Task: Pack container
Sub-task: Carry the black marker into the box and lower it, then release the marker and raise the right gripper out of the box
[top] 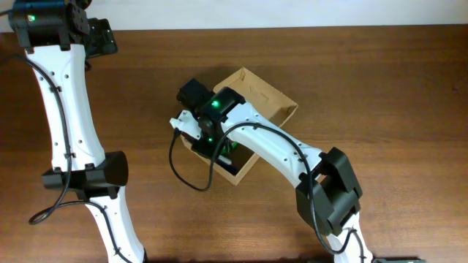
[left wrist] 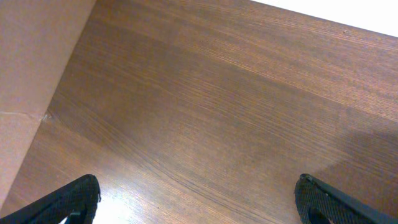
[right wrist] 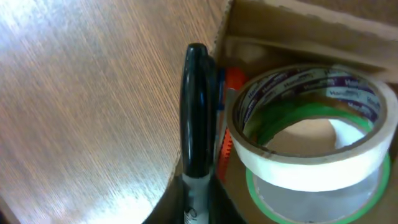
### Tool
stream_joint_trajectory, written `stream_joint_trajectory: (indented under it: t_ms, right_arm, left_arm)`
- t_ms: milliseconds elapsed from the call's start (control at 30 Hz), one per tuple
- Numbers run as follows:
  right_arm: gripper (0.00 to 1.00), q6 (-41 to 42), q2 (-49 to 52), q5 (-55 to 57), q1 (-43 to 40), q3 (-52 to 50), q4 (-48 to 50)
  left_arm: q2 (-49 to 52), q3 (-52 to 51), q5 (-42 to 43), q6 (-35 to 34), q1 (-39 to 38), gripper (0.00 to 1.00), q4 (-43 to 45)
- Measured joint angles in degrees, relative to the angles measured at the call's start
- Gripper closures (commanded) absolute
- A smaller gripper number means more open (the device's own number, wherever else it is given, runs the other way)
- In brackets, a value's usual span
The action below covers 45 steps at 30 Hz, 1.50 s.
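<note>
Overhead: container (top: 272, 98) mid-table, right gripper (top: 219, 146) above it, left gripper (top: 101, 38) well apart | Left wrist: left fingers (left wrist: 68, 199) spread wide, empty, above table (left wrist: 217, 93) | Right wrist: white tape roll (right wrist: 311, 124) over green tape roll (right wrist: 280, 121) inside container; both right fingertips (right wrist: 196, 112) visible, around the black marker

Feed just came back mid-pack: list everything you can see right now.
container: one, tan cardboard, open, mid-table
white tape roll: one, cream with purple print, in the container
green tape roll: one, green, under the white one
black marker: one, black, between the right gripper's jaws
orange item: one, orange, partly hidden between marker and rolls
table: one, brown wood
left gripper: one, black, open over bare table
right gripper: one, black, above the container, jaws around the marker
</note>
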Motion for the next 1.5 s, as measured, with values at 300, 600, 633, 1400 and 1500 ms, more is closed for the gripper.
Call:
stream_joint_trajectory:
  t_ms: [300, 600, 633, 1400, 1500]
  right_arm:
    - [0.5, 0.0, 0.7, 3.3, 0.2, -0.1, -2.1]
    - [0.48, 0.2, -11.5, 11.6, 0.2, 8.0, -10.0]
    - [0.47, 0.2, -14.7, 13.2, 0.2, 8.9, -10.1]
    - [0.47, 32.0, -51.0, 27.4, -17.7, 9.5, -26.4]
    - [0.48, 33.8, -47.3, 23.4, -18.2, 5.2, -26.1]
  left_arm:
    - [0.0, 0.0, 0.0, 0.0, 0.0, 0.0, 0.0]
    - [0.0, 0.0, 0.0, 0.0, 0.0, 0.0, 0.0]
    - [0.0, 0.0, 0.0, 0.0, 0.0, 0.0, 0.0]
    - [0.0, 0.0, 20.3, -1.9, 0.1, 0.0, 0.2]
    - [0.0, -0.5, 30.8, -1.9, -0.4, 0.0, 0.2]
